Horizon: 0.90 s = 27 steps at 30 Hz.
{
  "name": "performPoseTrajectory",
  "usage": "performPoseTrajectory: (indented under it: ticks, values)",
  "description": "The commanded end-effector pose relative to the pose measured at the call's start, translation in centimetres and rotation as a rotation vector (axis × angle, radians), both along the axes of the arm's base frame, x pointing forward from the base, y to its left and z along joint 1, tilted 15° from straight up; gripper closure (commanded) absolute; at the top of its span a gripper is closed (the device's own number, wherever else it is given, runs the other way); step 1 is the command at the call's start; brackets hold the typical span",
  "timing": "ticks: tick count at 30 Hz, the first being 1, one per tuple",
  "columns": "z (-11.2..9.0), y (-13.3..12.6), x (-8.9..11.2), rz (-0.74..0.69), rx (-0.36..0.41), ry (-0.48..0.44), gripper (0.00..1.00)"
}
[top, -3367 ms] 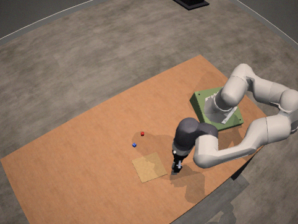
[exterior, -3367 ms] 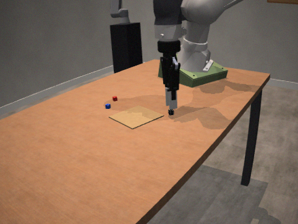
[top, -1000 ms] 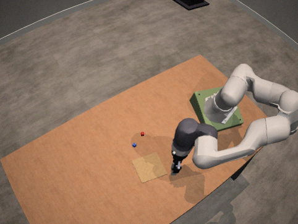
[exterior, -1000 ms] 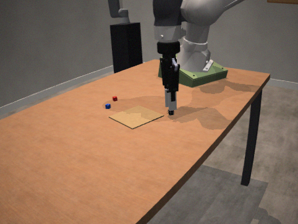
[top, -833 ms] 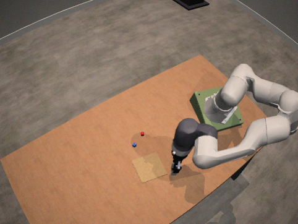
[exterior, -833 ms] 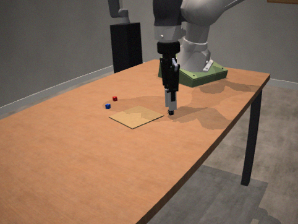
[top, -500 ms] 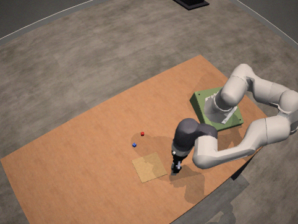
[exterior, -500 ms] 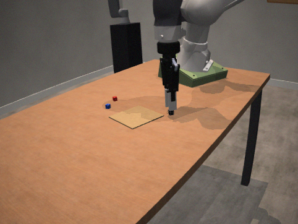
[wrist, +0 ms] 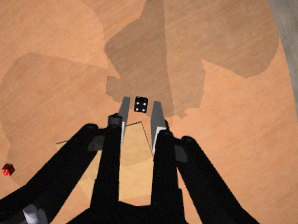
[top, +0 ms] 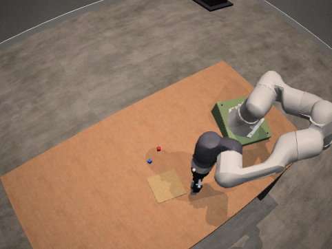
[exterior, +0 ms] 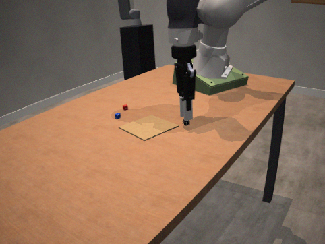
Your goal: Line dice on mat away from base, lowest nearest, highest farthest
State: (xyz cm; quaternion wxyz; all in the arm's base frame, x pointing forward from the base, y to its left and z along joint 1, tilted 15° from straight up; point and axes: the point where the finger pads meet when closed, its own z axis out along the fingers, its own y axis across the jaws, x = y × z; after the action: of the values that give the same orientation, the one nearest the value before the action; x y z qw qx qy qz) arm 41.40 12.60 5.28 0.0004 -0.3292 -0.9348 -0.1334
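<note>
Now, jaws: partly open at a narrow gap, gripping nothing, tips low over the brown wooden surface [top: 86, 192].
Count: three dice, one tan square mat [top: 167, 186].
Small black die [wrist: 141, 104]: between the jaw tips, just beside the mat.
Small red die [top: 158, 148], small blue die [top: 149, 161]: off the mat, near its opposite side.
</note>
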Motion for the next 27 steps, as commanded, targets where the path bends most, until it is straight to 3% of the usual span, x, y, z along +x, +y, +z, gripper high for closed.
performPoseTrajectory:
  ticks: [1,27]
  values:
    - [0.0,0.0,0.1,0.005,-0.001,-0.004,0.81]
    - [-2.1,0.5,0.3,0.005,-0.001,-0.004,0.81]
